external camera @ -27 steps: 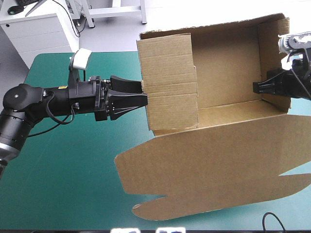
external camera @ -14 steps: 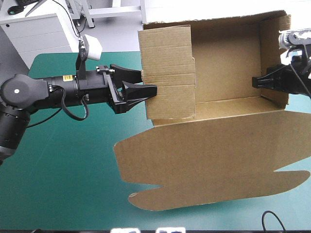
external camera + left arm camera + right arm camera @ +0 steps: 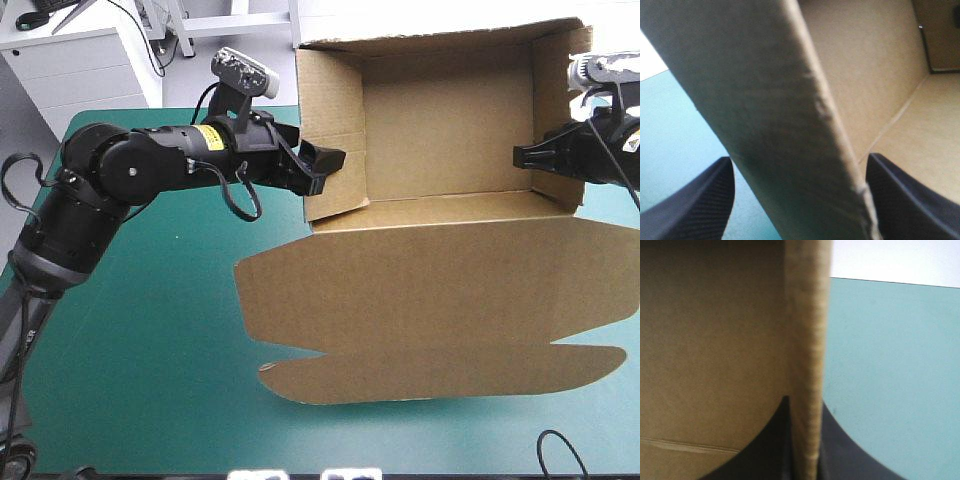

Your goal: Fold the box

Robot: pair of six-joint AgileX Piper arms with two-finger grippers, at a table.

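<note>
The brown box (image 3: 440, 140) is held up as an open tray over the table's far right side, its lid (image 3: 430, 300) lying flat toward the front edge. My left gripper (image 3: 328, 165) is open astride the tray's left wall (image 3: 780, 125), one finger (image 3: 695, 205) outside over the cover, the other (image 3: 910, 200) inside above the tray's floor. My right gripper (image 3: 520, 157) is shut on the box at its right wall. In the right wrist view that wall's edge (image 3: 807, 340) runs up from between its nearly closed fingers (image 3: 805, 440).
Bare teal-green cover (image 3: 150, 350) lies left of and in front of the lid. The tray's back wall overhangs the table's far edge. A white cabinet (image 3: 80, 60) stands beyond the far left corner.
The left arm has swung up and right, and its gripper now straddles the left wall. The broad left flap that faced upward earlier is now down along the wall. The lid has settled flatter.
</note>
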